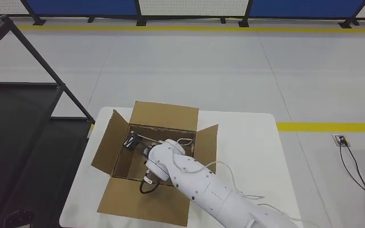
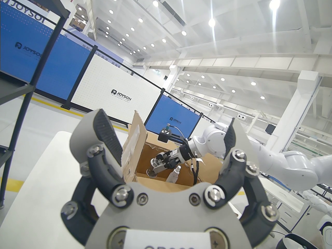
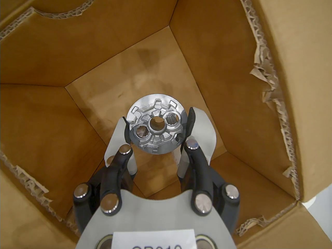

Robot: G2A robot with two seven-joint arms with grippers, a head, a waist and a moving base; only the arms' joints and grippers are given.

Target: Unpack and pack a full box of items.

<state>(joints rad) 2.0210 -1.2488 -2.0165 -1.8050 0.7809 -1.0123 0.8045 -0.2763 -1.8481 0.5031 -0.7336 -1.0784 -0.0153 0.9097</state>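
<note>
An open cardboard box (image 1: pixel 163 115) stands on the white table (image 1: pixel 251 148), flaps spread out. My right arm (image 1: pixel 171 165) goes down into it. Inside the box (image 3: pixel 220 53), my right gripper (image 3: pixel 158 119) is shut on a round grey metal disc (image 3: pixel 157 126) with several holes, held a little above the bare bottom. My left gripper (image 2: pixel 167 117) hangs open beside the table's left end, outside the box (image 2: pixel 166 182), with nothing between its fingers. From there I see the right gripper (image 2: pixel 155 165) in the box next to a small white bottle (image 2: pixel 174 173).
A black metal rack (image 1: pixel 34 114) stands close to the table's left side. White cables (image 1: pixel 228 171) trail over the table by the right arm. The box's torn flap edges (image 3: pixel 269 89) stand around the right gripper. Blue partition panels (image 1: pixel 80 7) line the far floor.
</note>
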